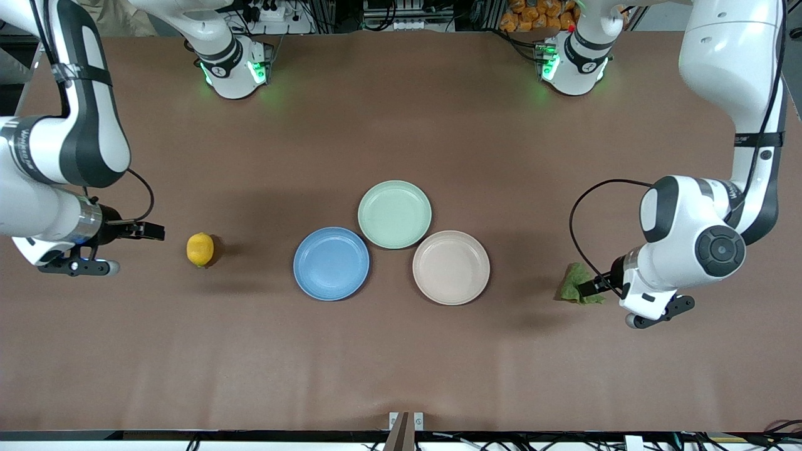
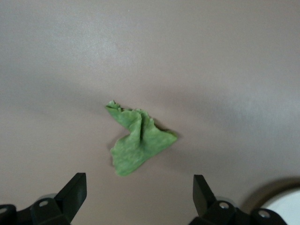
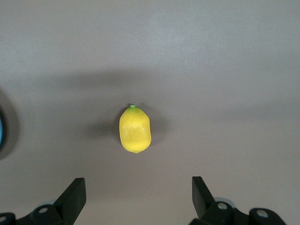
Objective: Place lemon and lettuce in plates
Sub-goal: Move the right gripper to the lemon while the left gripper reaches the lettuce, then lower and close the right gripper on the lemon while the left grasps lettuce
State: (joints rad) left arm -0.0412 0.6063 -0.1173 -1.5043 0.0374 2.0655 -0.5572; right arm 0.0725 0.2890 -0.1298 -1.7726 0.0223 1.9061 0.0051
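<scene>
Two items await pickup. Lemon (image 3: 135,130): firm, rounded, likely to roll; grip across its narrow middle. It lies on the counter (image 1: 401,351), toward the right arm's end, ahead of the right claw (image 3: 136,199), which is fully open and empty. Lettuce (image 2: 138,139): light, soft, crumpled; pinch its raised fold. It lies ahead of the left claw (image 2: 138,197), also spread wide and empty.

A robotics lab: two white arms are bolted to a bare brown table (image 1: 401,351), their bases lit green, with bundled cables, power strips and metal framing along the table's edge.
</scene>
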